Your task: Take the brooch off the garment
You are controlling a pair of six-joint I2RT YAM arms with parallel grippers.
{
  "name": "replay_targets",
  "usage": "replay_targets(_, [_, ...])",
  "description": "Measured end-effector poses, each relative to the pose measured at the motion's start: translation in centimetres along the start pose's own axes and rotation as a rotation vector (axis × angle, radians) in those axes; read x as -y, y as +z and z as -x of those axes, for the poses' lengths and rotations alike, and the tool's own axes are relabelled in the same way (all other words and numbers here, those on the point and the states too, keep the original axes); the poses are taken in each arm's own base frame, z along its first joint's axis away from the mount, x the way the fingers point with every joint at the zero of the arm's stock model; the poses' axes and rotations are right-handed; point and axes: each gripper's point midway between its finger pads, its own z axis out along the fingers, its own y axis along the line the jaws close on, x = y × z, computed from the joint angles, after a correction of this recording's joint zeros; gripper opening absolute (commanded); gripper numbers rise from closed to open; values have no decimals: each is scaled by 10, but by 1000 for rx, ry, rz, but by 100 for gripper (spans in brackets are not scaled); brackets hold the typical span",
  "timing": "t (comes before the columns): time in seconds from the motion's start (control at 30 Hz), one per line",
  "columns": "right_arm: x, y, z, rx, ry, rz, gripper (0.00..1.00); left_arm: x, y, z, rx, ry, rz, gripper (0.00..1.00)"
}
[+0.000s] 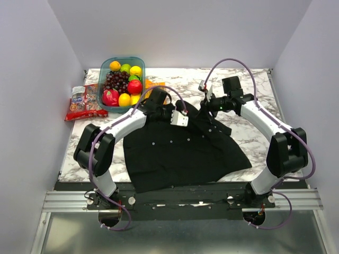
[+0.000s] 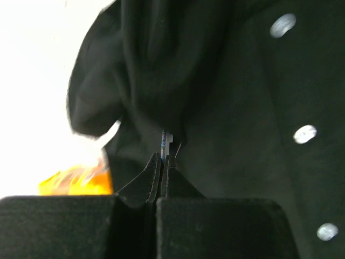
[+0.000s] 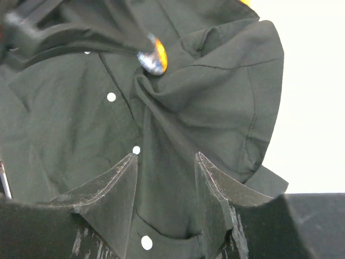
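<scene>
The garment (image 1: 180,148) is a black shirt spread over the middle of the table, with small white buttons (image 2: 305,134) down its front. My left gripper (image 2: 163,156) is shut on the brooch (image 2: 165,141), seen edge-on as a thin silvery sliver. In the right wrist view the brooch (image 3: 153,56) is a small shiny disc with a yellow rim, and the cloth (image 3: 205,108) bunches in folds toward it. My right gripper (image 3: 164,159) hovers open just above the shirt, a little short of the brooch, holding nothing. From above, the left gripper (image 1: 183,115) and right gripper (image 1: 210,105) meet over the shirt's collar end.
A teal tub of fruit (image 1: 104,67) stands at the back left, with a red snack packet (image 1: 85,103) beside it and an orange packet (image 1: 153,84) behind the shirt. Marble tabletop (image 1: 249,90) shows to the right of the shirt.
</scene>
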Motion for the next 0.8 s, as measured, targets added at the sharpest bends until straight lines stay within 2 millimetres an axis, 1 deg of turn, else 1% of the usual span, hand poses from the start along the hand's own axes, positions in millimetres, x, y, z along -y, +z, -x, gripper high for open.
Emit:
replay_targets(0.03, [0, -2, 2, 3, -3, -4, 55, -6, -4, -3, -25, -7, 14, 0])
replay_targets(0.07, [-1, -3, 4, 7, -6, -9, 55, -16, -9, -5, -36, -26, 37, 0])
replay_targets(0.13, [-2, -7, 8, 16, -10, -17, 55, -40, -22, -3, -32, -86, 93, 0])
replay_targets(0.2, [-4, -11, 13, 27, -14, -23, 55, -75, -46, -1, 6, -203, 183, 0])
replay_targets(0.23, [-6, -13, 16, 33, -10, -26, 55, -89, -58, 1, 37, -262, 220, 0])
replay_targets(0.3, [-6, -16, 21, 43, -4, -29, 55, -104, -77, 4, 98, -375, 262, 0])
replay_targets(0.33, [-7, -17, 27, 54, 5, -30, 54, -111, -90, 7, 161, -464, 279, 0])
replay_targets(0.37, [-6, -18, 30, 59, 8, -28, 53, -115, -100, 11, 225, -540, 286, 0])
replay_targets(0.43, [-7, -19, 44, 88, 28, -17, 52, -122, -113, 23, 354, -673, 287, 0])
replay_targets(0.5, [-9, -21, 66, 135, 35, 18, 51, -126, -119, 38, 472, -750, 268, 0])
replay_targets(0.53, [-9, -21, 81, 168, 40, 43, 51, -125, -120, 51, 553, -805, 236, 0])
replay_targets(0.6, [-9, -22, 105, 224, 45, 82, 51, -125, -122, 70, 666, -875, 170, 0])
replay_targets(0.7, [-8, -22, 133, 291, 62, 134, 51, -130, -128, 97, 813, -936, 67, 0])
replay_targets(0.73, [-8, -22, 140, 307, 67, 149, 51, -130, -130, 101, 836, -947, 43, 0])
replay_targets(0.8, [-9, -21, 146, 326, 78, 172, 50, -129, -135, 110, 872, -956, -1, 0])
